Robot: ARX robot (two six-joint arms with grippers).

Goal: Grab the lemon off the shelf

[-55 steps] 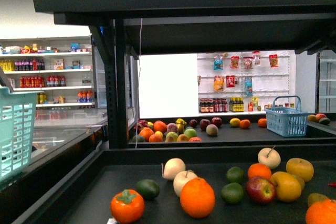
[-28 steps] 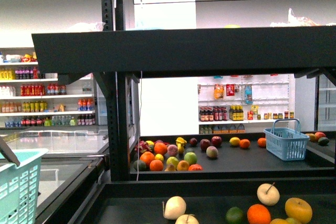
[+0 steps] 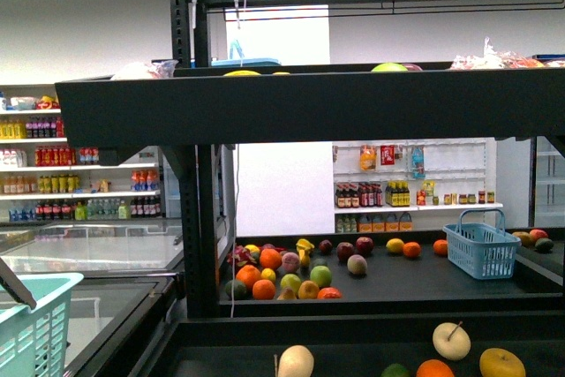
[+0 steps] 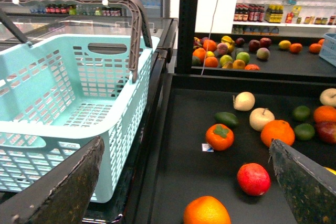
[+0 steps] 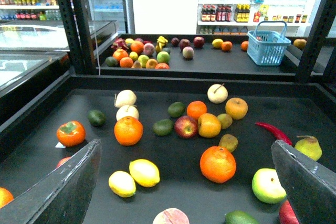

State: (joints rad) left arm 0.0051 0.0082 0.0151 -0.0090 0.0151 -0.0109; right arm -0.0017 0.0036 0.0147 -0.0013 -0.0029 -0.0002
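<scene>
1. Placement of the lemon (image 5: pixel 144 172) decides the move. It rests on the near part of the lower black deck of the shelf (image 5: pixel 184 82), ahead of and below the right claw (image 5: pixel 185 144). It is left of the claw's midline, closer to its left finger.
2. Its long axis runs roughly along the line joining the two fingers, slightly slanted. Closing from this pose would likely press on the tapered ends, so a wrist turn looks wise.
3. A second yellow fruit (image 5: pixel 122 183) of similar look lies just beside it, nearer and further left; whether they touch cannot be told. An orange (image 5: pixel 218 163) sits apart to the right.
4. The right claw is spread wide and carries nothing.
5. The left claw (image 4: pixel 185 141) is also wide and empty, next to a teal basket (image 4: pixel 68 93). Its camera shows no clear lemon, so the right arm is judged the nearer one.
6. The front view shows neither arm.
</scene>
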